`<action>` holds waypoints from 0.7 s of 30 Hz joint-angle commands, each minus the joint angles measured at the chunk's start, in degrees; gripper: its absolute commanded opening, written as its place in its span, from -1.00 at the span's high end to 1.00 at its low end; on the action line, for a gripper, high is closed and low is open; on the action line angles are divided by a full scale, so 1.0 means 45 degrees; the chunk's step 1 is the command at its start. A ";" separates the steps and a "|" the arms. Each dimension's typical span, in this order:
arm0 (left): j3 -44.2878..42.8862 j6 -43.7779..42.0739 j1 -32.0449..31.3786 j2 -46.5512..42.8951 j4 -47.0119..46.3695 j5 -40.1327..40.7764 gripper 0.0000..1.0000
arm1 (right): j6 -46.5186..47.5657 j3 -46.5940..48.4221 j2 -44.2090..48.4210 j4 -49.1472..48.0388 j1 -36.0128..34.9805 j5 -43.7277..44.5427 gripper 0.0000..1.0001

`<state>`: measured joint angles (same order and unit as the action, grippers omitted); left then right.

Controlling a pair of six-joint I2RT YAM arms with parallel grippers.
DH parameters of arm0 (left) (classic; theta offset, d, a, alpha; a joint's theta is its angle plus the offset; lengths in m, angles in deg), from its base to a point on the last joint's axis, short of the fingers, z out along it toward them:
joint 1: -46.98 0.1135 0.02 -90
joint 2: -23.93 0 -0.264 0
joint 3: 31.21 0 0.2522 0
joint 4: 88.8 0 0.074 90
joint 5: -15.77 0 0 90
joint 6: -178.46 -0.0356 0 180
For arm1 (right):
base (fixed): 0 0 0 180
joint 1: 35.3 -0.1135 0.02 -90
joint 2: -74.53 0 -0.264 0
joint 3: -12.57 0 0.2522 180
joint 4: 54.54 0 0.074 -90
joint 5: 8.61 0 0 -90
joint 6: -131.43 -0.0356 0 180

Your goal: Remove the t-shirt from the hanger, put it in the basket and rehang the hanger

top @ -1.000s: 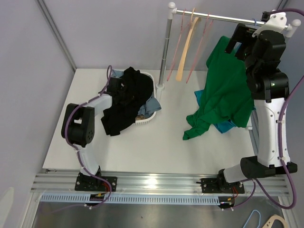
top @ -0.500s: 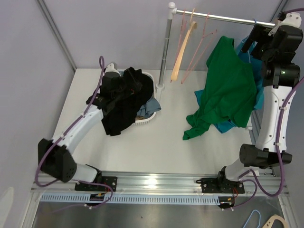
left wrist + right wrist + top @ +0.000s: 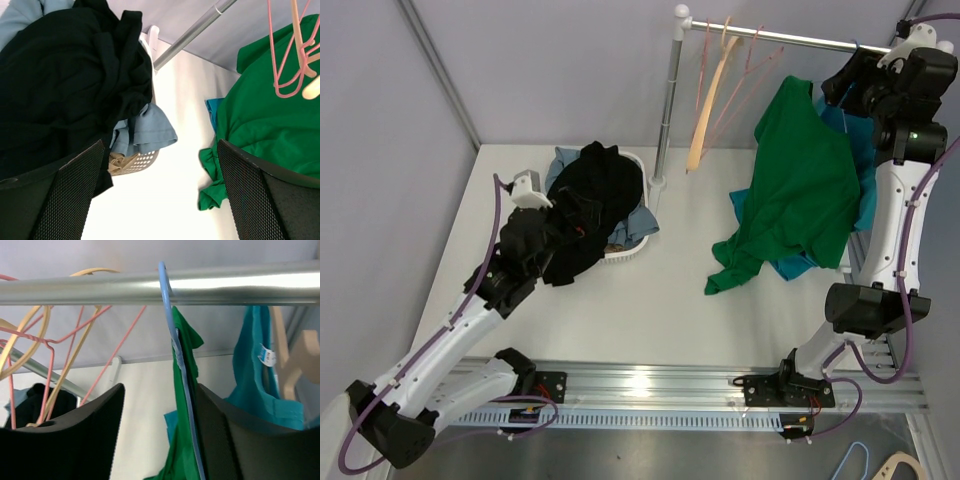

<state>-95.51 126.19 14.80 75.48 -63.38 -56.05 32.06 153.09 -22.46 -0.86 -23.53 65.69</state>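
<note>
A green t-shirt (image 3: 800,190) hangs from a thin blue hanger (image 3: 167,305) hooked over the metal rail (image 3: 100,290) at the back right; its lower end lies bunched on the table. My right gripper (image 3: 850,80) is up just under the rail. In the right wrist view its jaws (image 3: 160,405) stand apart, with the hanger's neck and the green t-shirt's collar (image 3: 181,345) between them, lying against the right-hand finger. My left gripper (image 3: 572,215) hangs over the table beside the basket, wide open and holding nothing (image 3: 160,150).
A white basket (image 3: 632,245) with a black garment (image 3: 590,195) and a light blue one draped over it stands at the back left. A teal shirt (image 3: 865,190) hangs behind the green one. Pink and wooden hangers (image 3: 720,80) dangle from the rail beside its upright pole (image 3: 667,110).
My left arm has risen from the basket, its gripper opened, with the black garment left on the basket. My right gripper's jaws have narrowed around the hanger's neck.
</note>
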 commanded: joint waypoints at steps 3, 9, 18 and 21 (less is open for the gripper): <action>0.0119 -0.0475 -0.0153 -0.0284 -0.0561 0.0726 -0.99 | -0.0204 0.0113 -0.0360 -0.0981 0.0021 -0.0983 -0.03; 0.0353 -0.0554 -0.0192 -0.0479 -0.0697 0.0707 -0.99 | 0.0050 -0.0103 -0.0458 -0.0962 0.0021 -0.0769 0.26; 0.0373 -0.0749 -0.0231 -0.0771 -0.0482 0.0863 -0.99 | 0.0245 -0.0200 -0.0478 -0.0923 0.0041 -0.0514 -0.26; 0.0392 -0.0827 -0.0231 -0.0889 -0.0540 0.0903 -0.99 | 0.0187 -0.0239 -0.0283 -0.0670 0.0021 -0.0709 -0.36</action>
<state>-94.31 123.94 14.32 72.79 -63.97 -53.34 32.50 151.83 -24.62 -3.35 -23.55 63.00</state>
